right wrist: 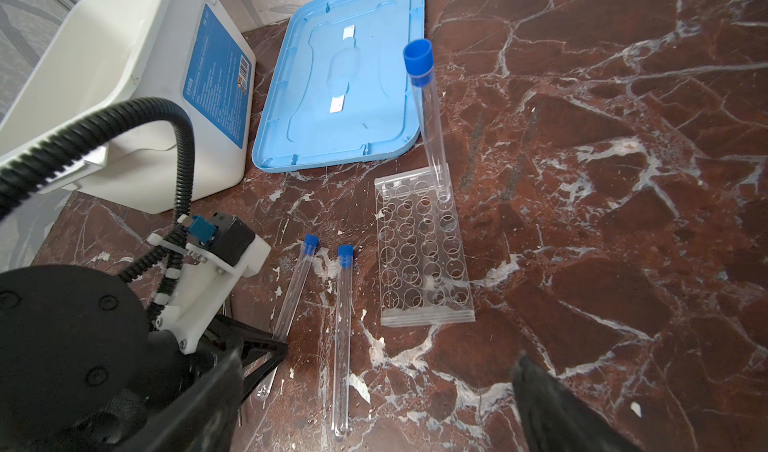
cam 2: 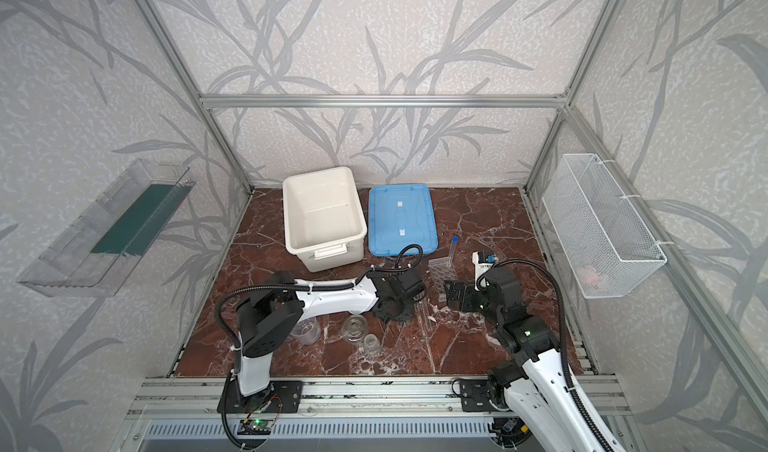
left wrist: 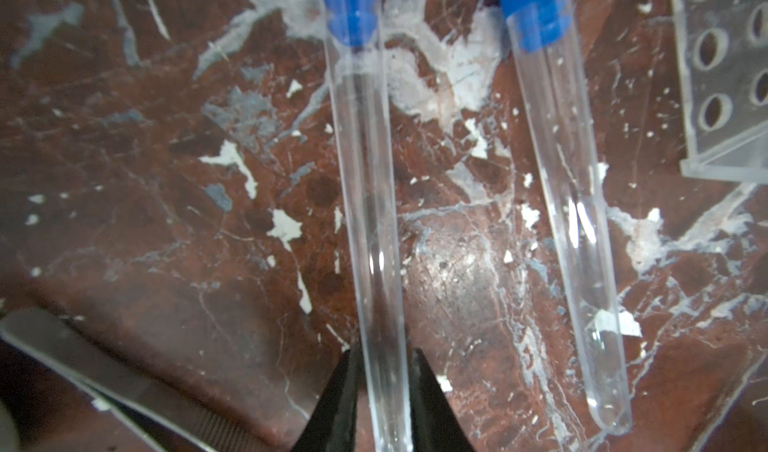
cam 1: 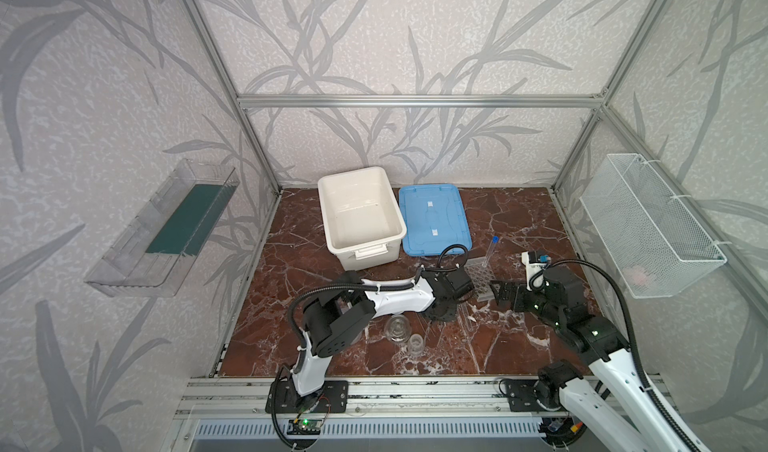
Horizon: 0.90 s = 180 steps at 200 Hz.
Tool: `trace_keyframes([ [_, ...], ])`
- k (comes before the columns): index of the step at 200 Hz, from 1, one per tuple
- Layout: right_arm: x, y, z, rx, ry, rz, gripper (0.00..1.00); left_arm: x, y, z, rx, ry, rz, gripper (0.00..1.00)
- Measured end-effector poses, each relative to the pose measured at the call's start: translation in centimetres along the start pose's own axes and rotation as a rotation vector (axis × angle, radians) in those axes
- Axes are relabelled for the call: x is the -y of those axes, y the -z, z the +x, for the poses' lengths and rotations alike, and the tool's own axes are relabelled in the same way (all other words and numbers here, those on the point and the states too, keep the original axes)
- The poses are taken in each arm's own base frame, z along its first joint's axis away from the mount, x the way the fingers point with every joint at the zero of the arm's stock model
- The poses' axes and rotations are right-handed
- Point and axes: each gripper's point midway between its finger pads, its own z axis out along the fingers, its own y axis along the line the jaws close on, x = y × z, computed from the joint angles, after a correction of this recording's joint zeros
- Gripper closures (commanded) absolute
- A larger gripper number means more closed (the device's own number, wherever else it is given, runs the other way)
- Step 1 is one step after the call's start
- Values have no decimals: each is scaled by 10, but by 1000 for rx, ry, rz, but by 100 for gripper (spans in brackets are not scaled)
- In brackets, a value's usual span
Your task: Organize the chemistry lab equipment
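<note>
The left gripper (left wrist: 382,362) reaches low over the middle of the dark red marble-patterned table (cam 1: 532,221). Its two black jaws stand narrowly either side of a long clear blue-capped test tube (left wrist: 365,179), near the rounded end. They sit so close to the glass that I cannot tell whether they pinch it yet or merely flank it. The tube lies flat on the table. A hold this near the closed end would probably get in the way of sliding that end into a hole, so a handover or regrip may be needed. A second clear blue-capped test tube (left wrist: 569,221) lies just beside it, apart and roughly parallel, between it and the clear holed tube rack (right wrist: 424,262). The rack rests flat toward the right side of the table. A third blue-capped tube (right wrist: 430,117) stands in a hole at its far corner, so the step in hand looks like racking the next tube. The right gripper (cam 1: 498,294) hovers spread wide and empty just beside the rack's near end, likely placed to receive the tube or steady the rack. The small clear flask (cam 1: 398,328) and small clear beaker (cam 1: 415,343) stand near the table's front edge
</note>
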Motion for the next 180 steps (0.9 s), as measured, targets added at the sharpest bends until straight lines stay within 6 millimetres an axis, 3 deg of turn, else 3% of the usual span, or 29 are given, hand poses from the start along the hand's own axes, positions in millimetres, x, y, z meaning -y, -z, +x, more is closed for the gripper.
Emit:
trace_keyframes([
  [35,-1,0,-1,1,-4,-6,1,-6,7,-3,49,3,48,76],
  [77,-11,-5,-5,3,-40,-56,1,1,39,-19,170,-28,165,78],
  [96,-14,-12,-4,-17,-53,-73,1,0,50,-28,222,-36,193,73],
  [139,-15,-21,2,-62,-72,-80,1,-7,36,-27,179,-30,178,48],
  [180,-15,-20,1,-56,-70,-82,1,-5,9,-15,88,-46,127,54],
])
